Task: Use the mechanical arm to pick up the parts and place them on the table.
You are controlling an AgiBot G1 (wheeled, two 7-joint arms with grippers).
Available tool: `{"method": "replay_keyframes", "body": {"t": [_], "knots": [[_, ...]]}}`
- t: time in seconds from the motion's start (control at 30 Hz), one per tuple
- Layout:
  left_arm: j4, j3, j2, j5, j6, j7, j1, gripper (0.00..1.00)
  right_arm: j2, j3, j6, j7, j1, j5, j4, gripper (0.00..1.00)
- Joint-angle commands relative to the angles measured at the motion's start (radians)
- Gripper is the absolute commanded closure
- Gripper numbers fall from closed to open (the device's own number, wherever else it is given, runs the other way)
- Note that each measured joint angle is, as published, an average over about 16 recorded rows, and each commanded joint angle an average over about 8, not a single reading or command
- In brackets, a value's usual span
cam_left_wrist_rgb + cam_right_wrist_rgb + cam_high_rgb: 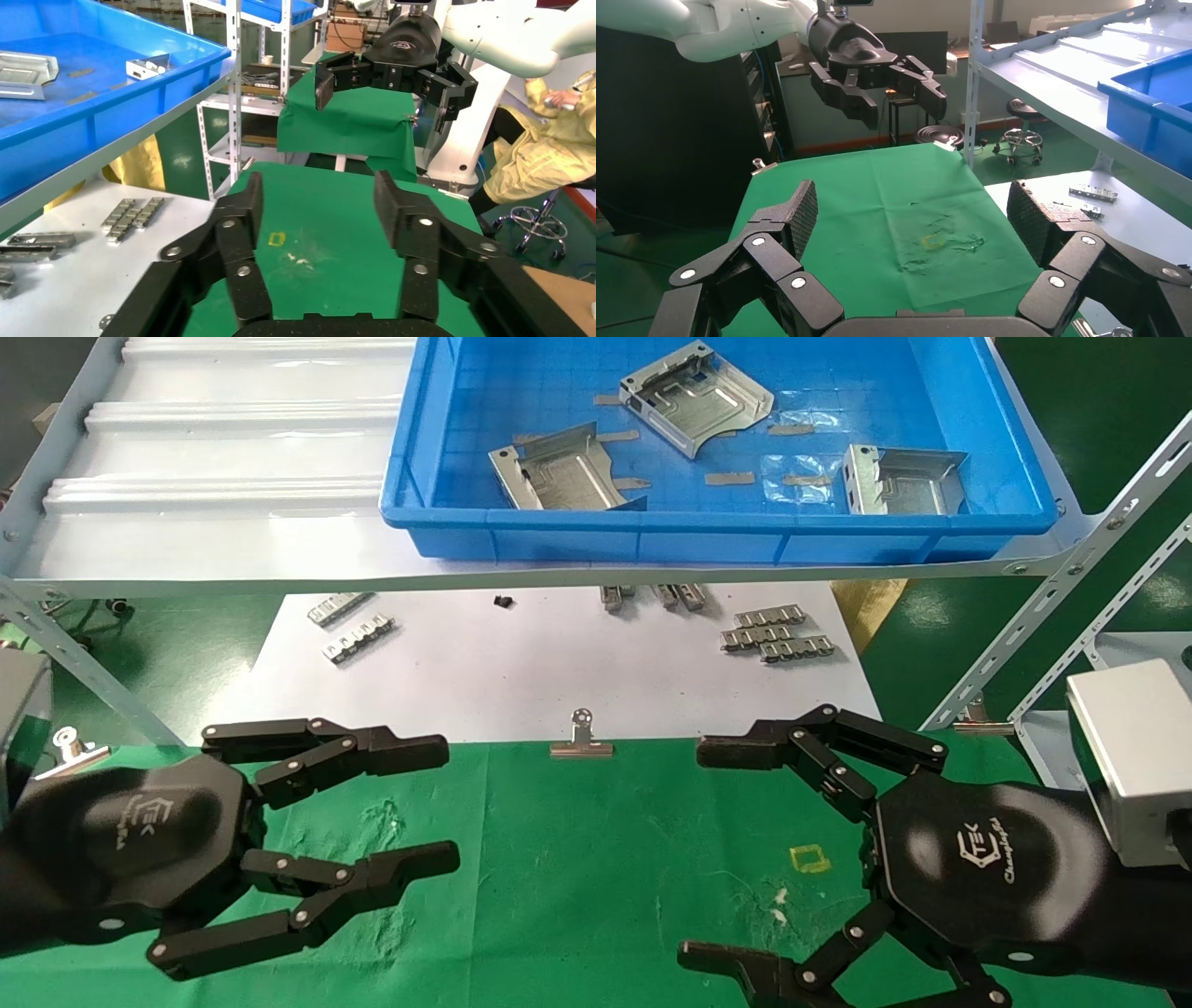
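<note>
Three shiny grey sheet-metal parts lie in the blue tray (708, 528) on the shelf: one at the back (694, 395), one at the front left (563, 469), one at the right (903, 480). My left gripper (445, 805) hangs open and empty over the left of the green table (577, 859). My right gripper (694, 852) hangs open and empty over the table's right. Both are well short of the tray. The left wrist view (318, 193) and the right wrist view (912, 210) show green cloth with a yellow mark between the fingers.
The grey ribbed shelf (233, 458) carries the tray above a white paper sheet (521, 672) with small ridged strips (773, 633). A silver binder clip (581, 738) sits at the paper's near edge. Slanted shelf struts (1024, 617) stand at the right. A yellow mark (808, 859) is on the cloth.
</note>
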Motion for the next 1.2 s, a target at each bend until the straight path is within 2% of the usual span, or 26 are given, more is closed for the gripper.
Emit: {"method": "replay_keyframes", "body": {"t": [0.03,1.03,1.13,1.2], "knots": [[0.000,0.000,0.000,0.000,0.000,0.000,0.000,1.00,0.000,0.000,0.000,0.000,0.000,0.000,0.000,0.00],[0.000,0.000,0.000,0.000,0.000,0.000,0.000,1.00,-0.001,0.001,0.004,-0.003,0.004,-0.004,0.001,0.00],[0.000,0.000,0.000,0.000,0.000,0.000,0.000,1.00,-0.019,0.001,0.033,-0.011,0.045,-0.030,-0.006,0.00],[0.000,0.000,0.000,0.000,0.000,0.000,0.000,1.00,-0.051,-0.006,0.073,-0.019,0.111,-0.073,-0.028,0.00]]}}
